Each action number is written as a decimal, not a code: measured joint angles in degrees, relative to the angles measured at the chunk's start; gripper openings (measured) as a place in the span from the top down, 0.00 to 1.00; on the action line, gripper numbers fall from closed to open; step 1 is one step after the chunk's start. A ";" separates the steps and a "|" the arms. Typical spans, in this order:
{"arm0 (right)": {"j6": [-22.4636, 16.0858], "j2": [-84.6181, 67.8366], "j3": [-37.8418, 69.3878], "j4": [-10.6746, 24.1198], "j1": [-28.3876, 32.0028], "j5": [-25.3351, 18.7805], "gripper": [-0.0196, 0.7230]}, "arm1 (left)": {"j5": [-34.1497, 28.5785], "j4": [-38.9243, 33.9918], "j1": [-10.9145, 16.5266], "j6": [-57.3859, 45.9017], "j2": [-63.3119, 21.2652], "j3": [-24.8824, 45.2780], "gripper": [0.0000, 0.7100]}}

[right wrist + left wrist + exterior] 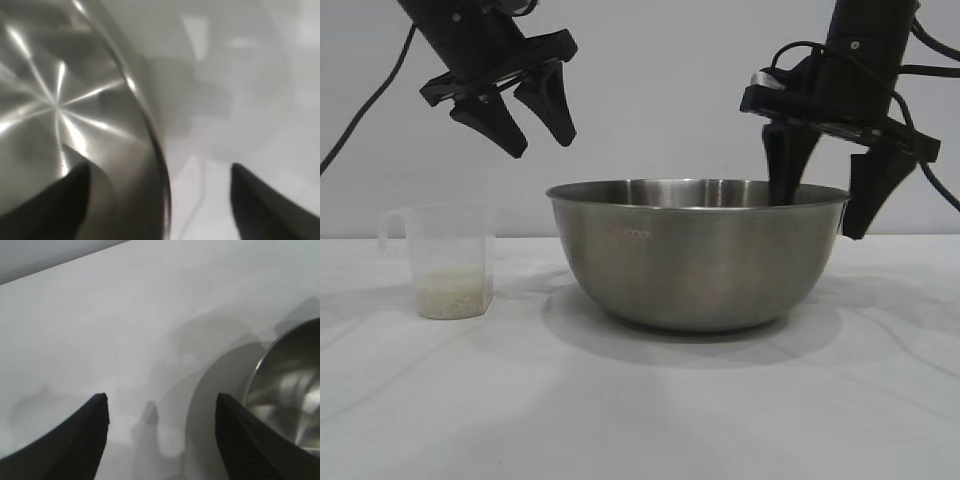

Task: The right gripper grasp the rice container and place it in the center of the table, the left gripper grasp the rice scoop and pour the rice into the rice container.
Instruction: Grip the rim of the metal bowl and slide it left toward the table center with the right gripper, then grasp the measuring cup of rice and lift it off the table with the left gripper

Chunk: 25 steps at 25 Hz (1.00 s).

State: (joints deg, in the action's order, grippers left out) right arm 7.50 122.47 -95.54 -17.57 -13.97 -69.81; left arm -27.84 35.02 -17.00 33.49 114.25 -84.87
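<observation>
Astride the rice container (698, 255) rim, right gripper (825, 195) fingers spread wide, unclamped

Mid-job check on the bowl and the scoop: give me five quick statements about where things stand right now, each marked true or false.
1. The right pincer is open, one finger inside the steel rice container and one outside its rim. True.
2. The rice scoop is held by the left pincer. False: it stands on the table, left of the bowl, and the left pincer hangs open above it, holding nothing.
3. The rice lies in the bottom of the scoop. True.
4. The bowl is tipped onto its side. False: it sits upright.
5. Rice is already in the bowl. False: in the right wrist view the bowl's visible inside is bare metal.
</observation>
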 joint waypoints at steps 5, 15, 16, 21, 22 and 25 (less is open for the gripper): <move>0.00 -3.83 0.00 5.63 0.00 0.00 0.21 | 0.00 0.00 0.00 0.00 0.00 0.00 0.46; -0.58 -10.79 0.00 9.70 5.84 -0.55 0.21 | 0.00 0.00 0.00 0.00 0.00 -0.32 0.46; -0.58 -11.77 0.00 9.83 6.92 -0.55 0.21 | 0.00 0.00 0.00 0.00 0.00 -0.32 0.46; -0.58 -19.11 3.03 10.18 10.90 -0.65 0.21 | 0.00 0.00 0.00 0.00 0.00 -0.32 0.46; -0.58 -20.77 4.43 10.18 11.68 -0.67 0.27 | 0.00 0.00 0.00 0.00 0.00 -0.32 0.46; -0.58 -27.13 9.63 10.18 13.65 -0.77 0.27 | 0.00 0.00 0.00 0.00 0.00 -0.32 0.46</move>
State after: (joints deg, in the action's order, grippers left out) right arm 6.93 95.34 -85.91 -7.39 -0.32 -70.58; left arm -27.84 35.02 -17.00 33.49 114.25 -85.19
